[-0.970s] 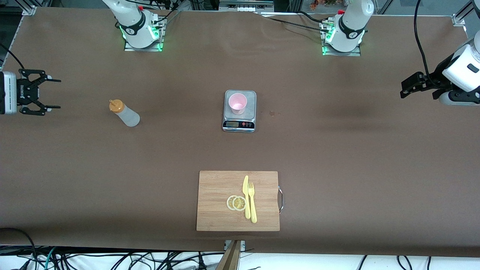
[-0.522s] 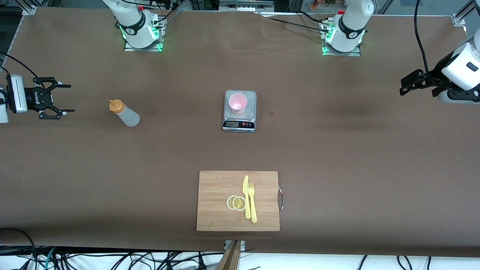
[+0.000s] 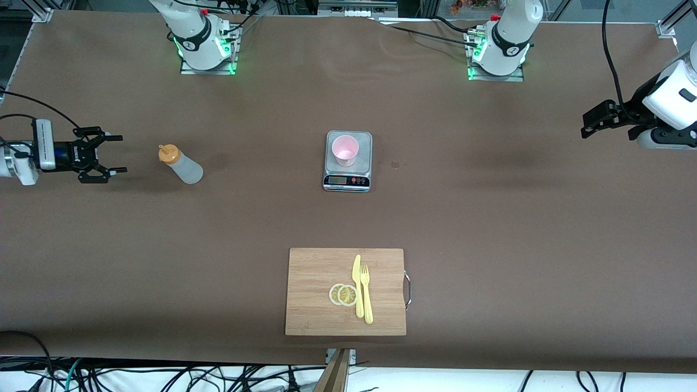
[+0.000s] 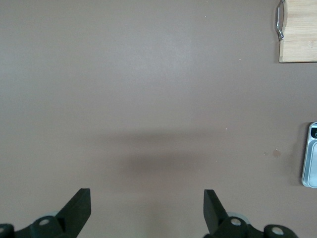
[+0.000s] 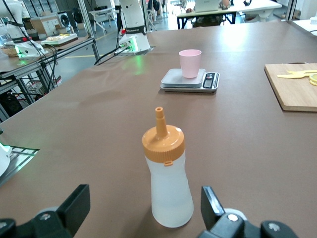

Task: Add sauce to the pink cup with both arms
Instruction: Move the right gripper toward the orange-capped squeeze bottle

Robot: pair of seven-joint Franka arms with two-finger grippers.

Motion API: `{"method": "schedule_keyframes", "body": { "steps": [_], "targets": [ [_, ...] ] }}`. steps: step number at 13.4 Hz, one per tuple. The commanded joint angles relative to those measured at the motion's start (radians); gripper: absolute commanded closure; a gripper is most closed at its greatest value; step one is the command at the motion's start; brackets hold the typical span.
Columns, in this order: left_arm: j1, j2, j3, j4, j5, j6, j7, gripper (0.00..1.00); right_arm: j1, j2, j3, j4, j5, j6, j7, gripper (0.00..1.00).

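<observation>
- Your right gripper [image 3: 113, 154] hangs low over the table at the right arm's end, fingers spread wide and holding nothing, aimed sideways at the sauce [image 3: 182, 165] just beside it.
- The sauce stands upright and free on the table; its orange cap [image 5: 163, 141] makes it top-heavy, so a finger arriving off-centre could tip it over — or shove it away.
- Grip too hard and sauce may squirt out early.
- The pink cup [image 3: 345, 150] sits on a scale [image 3: 348, 161] mid-table, well apart; it is light and a nudge could knock it off.
- Your left gripper [image 3: 592, 122] waits released over bare table at the left arm's end.
</observation>
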Motion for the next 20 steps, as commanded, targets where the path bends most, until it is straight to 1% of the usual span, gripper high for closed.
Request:
{"method": "schedule_keyframes", "body": {
  "steps": [1,7,12,16,20],
  "targets": [
    [-0.001,0.008,-0.001,0.027,0.015,-0.022,0.012,0.00,-0.020,0.036,0.014,0.004,0.046,-0.019,-0.046,0.01],
    [-0.001,0.008,-0.002,0.027,0.015,-0.022,0.012,0.00,-0.020,0.086,0.033,0.002,0.104,-0.037,-0.124,0.01],
    [-0.001,0.008,-0.002,0.027,0.015,-0.022,0.012,0.00,-0.017,0.109,0.044,-0.013,0.112,-0.028,-0.126,0.01],
    [-0.001,0.008,-0.004,0.027,0.015,-0.022,0.012,0.00,-0.005,0.102,0.045,-0.062,0.135,-0.002,-0.121,0.01],
    [-0.003,0.008,-0.004,0.027,0.015,-0.022,0.014,0.00,0.024,0.096,0.045,-0.085,0.155,0.012,-0.120,0.01]
  ]
}}
